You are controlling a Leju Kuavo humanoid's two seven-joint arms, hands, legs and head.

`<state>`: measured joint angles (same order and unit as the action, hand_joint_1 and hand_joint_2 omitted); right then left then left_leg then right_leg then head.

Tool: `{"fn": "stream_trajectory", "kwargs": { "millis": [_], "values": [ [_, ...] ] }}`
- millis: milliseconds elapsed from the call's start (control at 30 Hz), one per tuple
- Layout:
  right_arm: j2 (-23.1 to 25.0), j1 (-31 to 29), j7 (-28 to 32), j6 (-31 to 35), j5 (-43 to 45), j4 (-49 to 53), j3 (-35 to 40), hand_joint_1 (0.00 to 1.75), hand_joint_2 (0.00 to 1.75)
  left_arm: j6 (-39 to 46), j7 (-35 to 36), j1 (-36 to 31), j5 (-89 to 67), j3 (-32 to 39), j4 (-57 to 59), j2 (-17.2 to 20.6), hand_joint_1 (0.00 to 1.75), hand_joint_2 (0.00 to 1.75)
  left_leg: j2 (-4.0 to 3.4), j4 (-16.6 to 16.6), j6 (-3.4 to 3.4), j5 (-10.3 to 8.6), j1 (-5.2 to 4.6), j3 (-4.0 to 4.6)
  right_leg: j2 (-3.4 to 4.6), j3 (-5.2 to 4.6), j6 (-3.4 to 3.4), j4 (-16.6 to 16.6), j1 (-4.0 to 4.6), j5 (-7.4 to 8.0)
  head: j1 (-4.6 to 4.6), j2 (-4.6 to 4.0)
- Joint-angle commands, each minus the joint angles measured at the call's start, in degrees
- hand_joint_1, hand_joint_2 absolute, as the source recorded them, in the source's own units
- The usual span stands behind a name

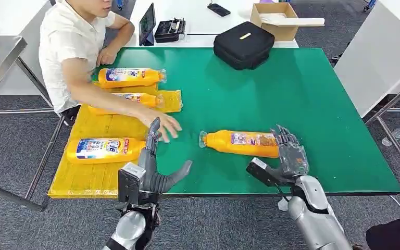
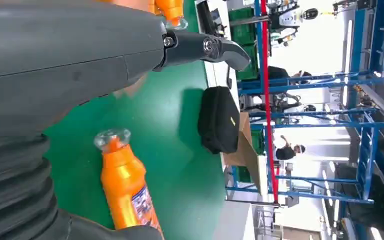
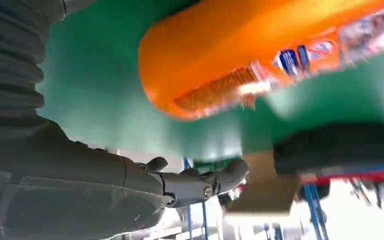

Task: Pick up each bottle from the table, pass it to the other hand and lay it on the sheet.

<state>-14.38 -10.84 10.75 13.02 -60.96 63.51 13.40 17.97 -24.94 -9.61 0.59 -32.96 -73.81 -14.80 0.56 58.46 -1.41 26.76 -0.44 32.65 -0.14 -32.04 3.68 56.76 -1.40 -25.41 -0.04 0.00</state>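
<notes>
Head view high, looking down, wrist views close, turned — all share the orange bottle (image 1: pixel 242 144).

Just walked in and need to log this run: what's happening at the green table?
The robot is moving orange bottles onto the yellow sheet. Three bottles lie on it. A fourth bottle lies on the green table, with the right hand at its base, fingers not yet touching it; it is not lifted. The left hand is open and empty near the sheet's edge. A seated person's hand reaches over the table beside it.
</notes>
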Motion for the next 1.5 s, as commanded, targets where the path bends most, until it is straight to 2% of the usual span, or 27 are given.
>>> {"fn": "stream_trajectory", "kwargs": {
  "millis": [33, 133, 267, 300, 467, 700, 767, 1500],
  "values": [
    [4.2, -13.1, 1.5, -0.4, 0.8, -18.7, 6.1, 0.0, 1.75, 1.6, 0.2, -5.1, -1.2, -1.1, 8.8, -1.5, 0.0, 1.75, -0.3, 0.0, 0.08, 0.01, 0.07, -0.1, 0.28, 0.03, -0.14, -0.1, 0.08, 0.1, 0.0, 0.0],
    [6.3, -15.4, 1.8, -0.4, 1.7, -21.8, 7.4, 0.0, 1.75, 4.0, -0.3, -6.0, -2.8, -1.1, 10.8, -2.0, 0.0, 1.75, -0.38, 0.0, 0.13, 0.0, 0.13, -0.13, 0.34, 0.04, -0.21, -0.1, 0.15, 0.13, 0.02, 0.0],
    [6.3, -15.4, 1.8, -0.4, 1.7, -21.8, 7.4, 0.0, 1.75, 4.0, -0.3, -6.0, -2.8, -1.1, 10.8, -2.0, 0.0, 1.75, -0.09, 0.0, 0.07, -0.02, 0.06, -0.07, 0.07, 0.02, -0.1, 0.0, 0.06, 0.04, 0.0, 0.0],
    [6.1, -15.2, 1.8, 0.0, 1.8, -21.7, 7.6, 0.0, 1.75, 4.0, -0.3, -6.2, -2.8, -1.0, 11.2, -2.1, 0.0, 1.75, -0.19, 0.0, 0.17, 0.0, 0.17, -0.15, 0.13, 0.12, -0.27, -0.1, 0.19, 0.08, 0.0, 0.0],
    [8.4, -16.1, 2.1, 1.2, 1.9, -22.6, 9.2, 0.0, 1.75, 3.7, -0.4, -7.4, -2.1, -0.6, 13.4, -2.8, 0.0, 1.75, -0.13, 0.0, 0.06, -0.01, 0.05, -0.03, 0.11, 0.0, -0.08, 0.0, 0.05, 0.04, 0.0, 0.0],
    [8.2, -16.1, 2.1, 1.3, 2.0, -22.7, 9.3, 0.0, 1.75, 3.6, -0.5, -7.4, -2.0, -0.6, 13.3, -2.8, 0.0, 1.75, -0.12, 0.0, 0.16, -0.03, 0.15, -0.05, 0.08, 0.05, -0.26, 0.0, 0.17, 0.08, 0.0, 0.0],
    [8.2, -16.1, 2.1, 1.3, 2.0, -22.7, 9.3, 0.0, 1.75, 3.6, -0.5, -7.4, -2.0, -0.6, 13.3, -2.8, 0.0, 1.75, -0.08, 0.0, 0.07, -0.01, 0.04, -0.02, 0.06, 0.0, -0.1, 0.0, 0.05, 0.03, 0.0, 0.0],
    [8.6, -16.2, 2.2, 0.5, 2.3, -23.3, 9.9, 0.0, 1.75, 3.7, -0.4, -7.8, -1.8, -0.3, 13.7, -3.1, 0.0, 1.75, -0.12, 0.0, 0.1, 0.0, 0.07, -0.04, 0.09, 0.01, -0.15, 0.0, 0.08, 0.03, 0.0, 0.0]
  ]
}}
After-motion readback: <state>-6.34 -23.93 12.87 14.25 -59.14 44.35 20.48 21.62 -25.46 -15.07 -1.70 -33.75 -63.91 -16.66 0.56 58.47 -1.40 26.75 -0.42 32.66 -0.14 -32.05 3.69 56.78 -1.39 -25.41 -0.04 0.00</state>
